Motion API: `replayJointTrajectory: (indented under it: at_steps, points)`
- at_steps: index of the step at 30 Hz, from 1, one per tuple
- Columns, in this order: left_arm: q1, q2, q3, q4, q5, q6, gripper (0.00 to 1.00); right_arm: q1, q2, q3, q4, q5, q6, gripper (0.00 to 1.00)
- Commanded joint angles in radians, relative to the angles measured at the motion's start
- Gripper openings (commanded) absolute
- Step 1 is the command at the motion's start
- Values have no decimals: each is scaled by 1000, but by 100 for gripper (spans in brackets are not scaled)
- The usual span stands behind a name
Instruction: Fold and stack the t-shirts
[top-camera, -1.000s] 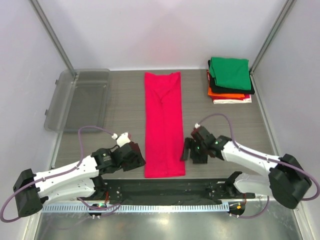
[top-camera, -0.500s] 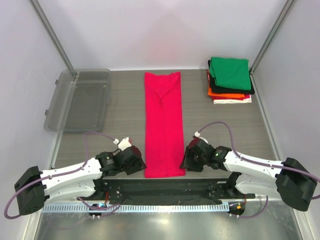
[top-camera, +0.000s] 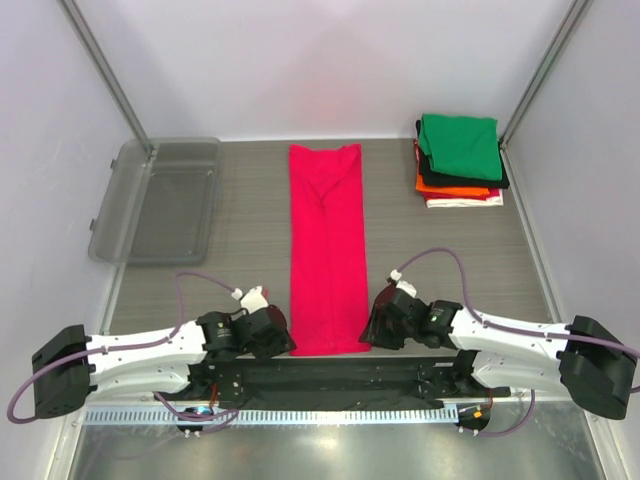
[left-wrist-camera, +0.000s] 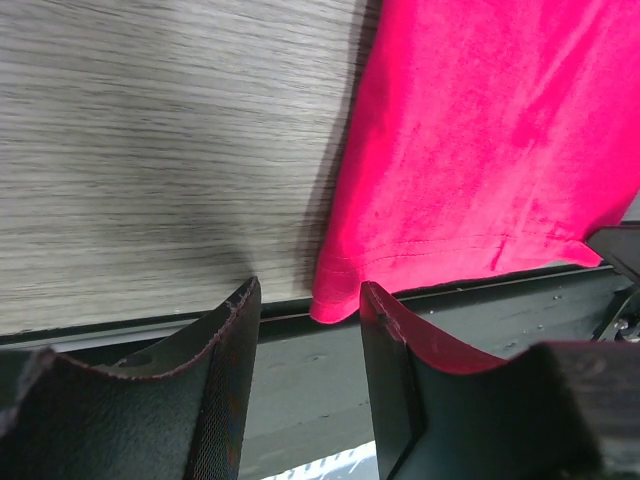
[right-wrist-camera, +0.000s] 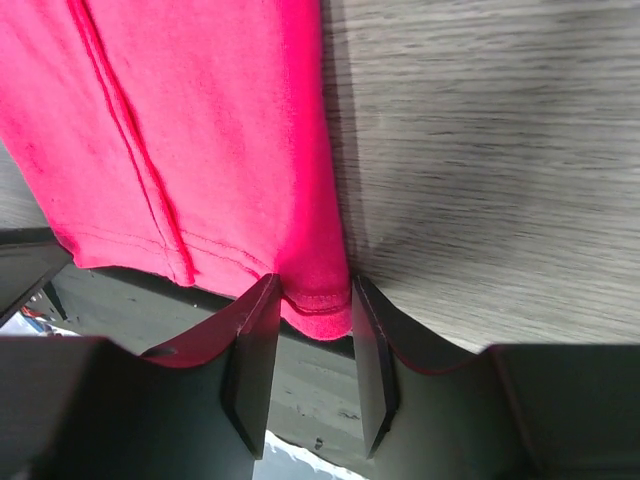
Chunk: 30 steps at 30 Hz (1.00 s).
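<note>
Grey wood-grain table (top-camera: 250, 230) is filling the middle of the top view, with pale walls closing it in on three sides. Down the centre of the frame the crimson-pink t-shirt (top-camera: 326, 250) is lying flat, folded into a long narrow strip, its lower hem reaching the dark rail (top-camera: 330, 380) along the table's bottom edge. In the upper right of the frame the other t-shirts (top-camera: 460, 170) are sitting in a folded stack: green (top-camera: 460, 145) on top, then black (top-camera: 435, 178), orange (top-camera: 455, 190) and white (top-camera: 465, 201) showing at the lower edges. At the upper left a clear plastic tub (top-camera: 165, 200) is resting well apart from the cloth.

Both arms are lying low across the bottom of the frame, each pointing at one lower corner of the strip. The left gripper (top-camera: 272, 335) is sitting at the lower-left corner; in the left wrist view its fingers (left-wrist-camera: 225, 380) are standing apart, the hem corner hanging between them nearer the right-hand finger, with bare gap on the other side. The right gripper (top-camera: 382, 322) is sitting at the lower-right corner; in the right wrist view its fingers (right-wrist-camera: 255, 350) are standing narrowly apart with the stitched corner filling the gap, and I cannot tell whether they are pinching it
</note>
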Motion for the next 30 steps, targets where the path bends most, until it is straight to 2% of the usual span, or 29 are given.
replayJointTrajectory:
  at_steps: [1,5,12,16,19,21,23,25,28,30]
  points:
    - [-12,9,-4,32,-22,-26,46,15,-5,-36,-55,46,23,40]
    - [-14,12,-13,52,-25,-26,46,29,-25,-51,-63,51,40,39]
    - [-14,36,-23,80,-24,-34,39,61,-68,-86,-86,62,80,36]
    - [-16,55,-29,100,-24,-32,34,66,-79,-92,-88,75,89,29]
    - [-14,65,-27,108,-27,-32,24,66,-71,-91,-85,85,84,21]
    - [-16,67,-27,106,-31,-32,13,66,-67,-91,-77,94,83,13]
    - [-16,67,-30,106,-33,-40,7,66,-68,-91,-63,95,74,1]
    - [-16,67,-30,101,-33,-43,0,67,-71,-89,-63,97,66,1]
    - [-40,56,3,63,-45,-61,0,81,-84,-88,-69,83,92,1]
    - [-63,53,29,25,-69,-80,0,131,-79,-65,-83,104,119,1]
